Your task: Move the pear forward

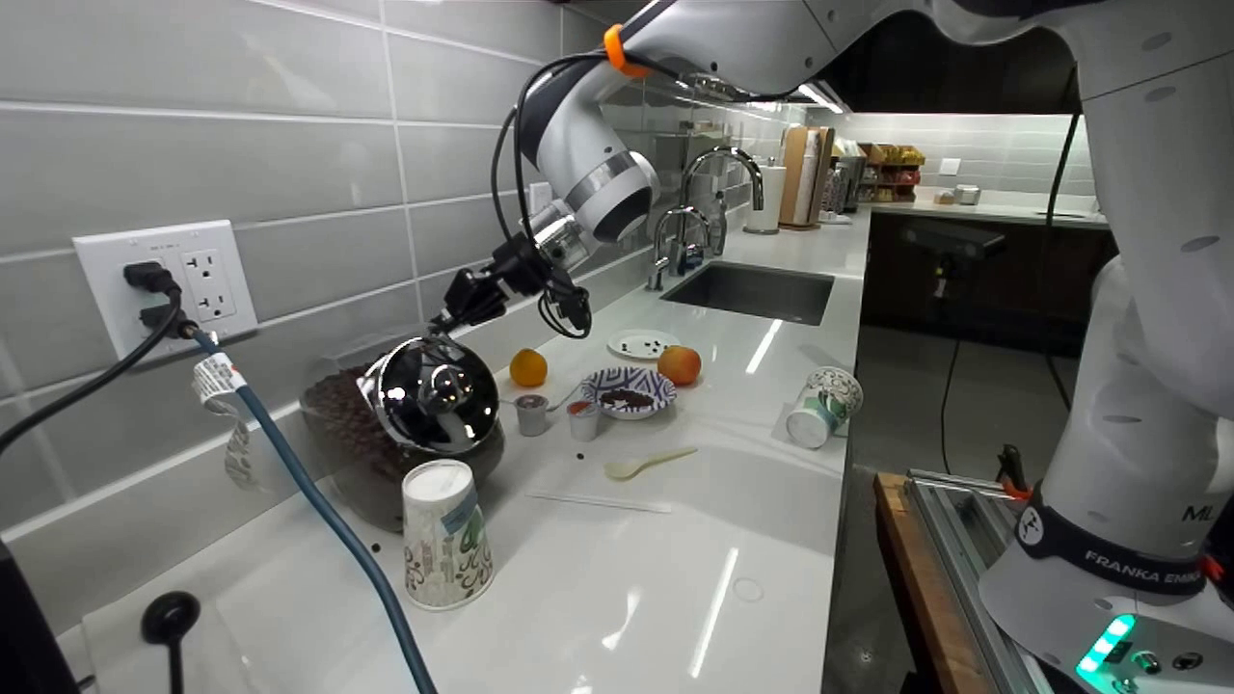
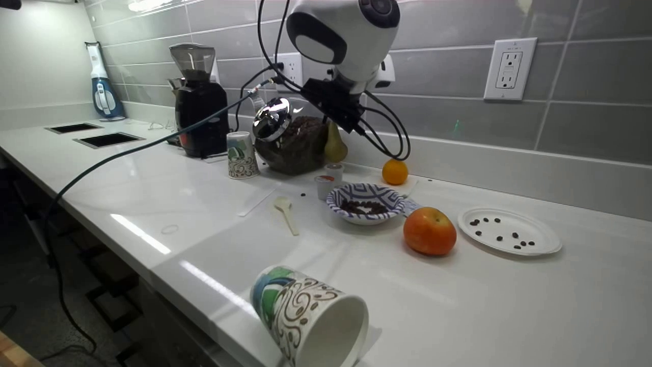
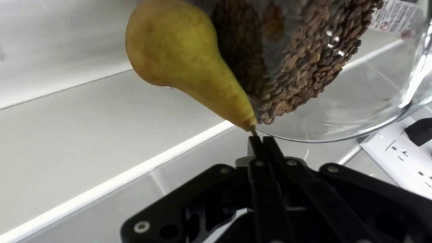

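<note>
Pear [image 3: 179,50], yellow-green w/ olive-brown blotches, broad base & tapering neck, is just beside a clear rounded jar [image 2: 290,155] of brown beans, nr the grey tiled wall [image 2: 433,122]. Black two-fingered gripper [image 3: 260,138]: fingers together, tips right at the pear's stem; stem is pinched betw. them. Shiny chrome lid [image 1: 439,395] sits angled on jar. Upside-down patterned paper cup [image 1: 448,540] stands nr jar. Two small white lidded pods [image 1: 532,414] just beside a blue-&-white patterned bowl [image 2: 379,193] w/ dark beans; round orange fruit [image 2: 395,172] nr wall; red-orange apple [image 2: 429,231] betw. bowl & white plate [image 2: 540,229] w/ scattered beans. Another patterned paper cup [image 2: 293,316] lies on its side nr edge of the glossy white counter [image 2: 458,316].
</note>
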You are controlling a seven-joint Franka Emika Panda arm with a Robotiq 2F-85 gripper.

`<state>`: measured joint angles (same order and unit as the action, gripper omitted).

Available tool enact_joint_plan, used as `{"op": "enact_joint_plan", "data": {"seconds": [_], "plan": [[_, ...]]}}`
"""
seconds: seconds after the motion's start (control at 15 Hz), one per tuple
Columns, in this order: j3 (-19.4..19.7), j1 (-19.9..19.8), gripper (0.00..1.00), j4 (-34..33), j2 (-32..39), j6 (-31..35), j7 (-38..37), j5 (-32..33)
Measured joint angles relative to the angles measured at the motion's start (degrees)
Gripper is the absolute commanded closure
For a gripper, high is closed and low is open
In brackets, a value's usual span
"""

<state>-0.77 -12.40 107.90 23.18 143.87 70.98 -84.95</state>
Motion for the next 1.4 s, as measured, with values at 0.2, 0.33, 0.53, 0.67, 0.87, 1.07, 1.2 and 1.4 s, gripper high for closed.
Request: {"op": "enact_joint_plan", "data": {"seconds": [0.2, 0.33, 0.53, 0.67, 0.87, 1.07, 1.2, 1.4], "plan": [[1.3, 0.1, 0.97, 4.0, -3.5, 0.0, 5.1, -6.7], [2.5, 0.3, 0.96, 6.7, -6.2, 0.0, 8.1, -11.1], [4.1, 1.1, 0.96, 11.8, -10.7, -0.6, 10.3, -14.2], [4.8, 1.9, 0.96, 15.2, -13.7, -0.7, 11.6, -15.5], [5.2, 2.9, 0.96, 20.5, -18.2, -0.9, 13.3, -17.3], [5.5, 3.4, 0.97, 26.0, -22.5, -0.9, 14.1, -19.2], [5.6, 3.4, 0.96, 29.8, -25.2, -0.8, 14.3, -19.9], [6.1, 3.4, 0.96, 35.1, -28.9, -0.3, 14.8, -20.8]]}}
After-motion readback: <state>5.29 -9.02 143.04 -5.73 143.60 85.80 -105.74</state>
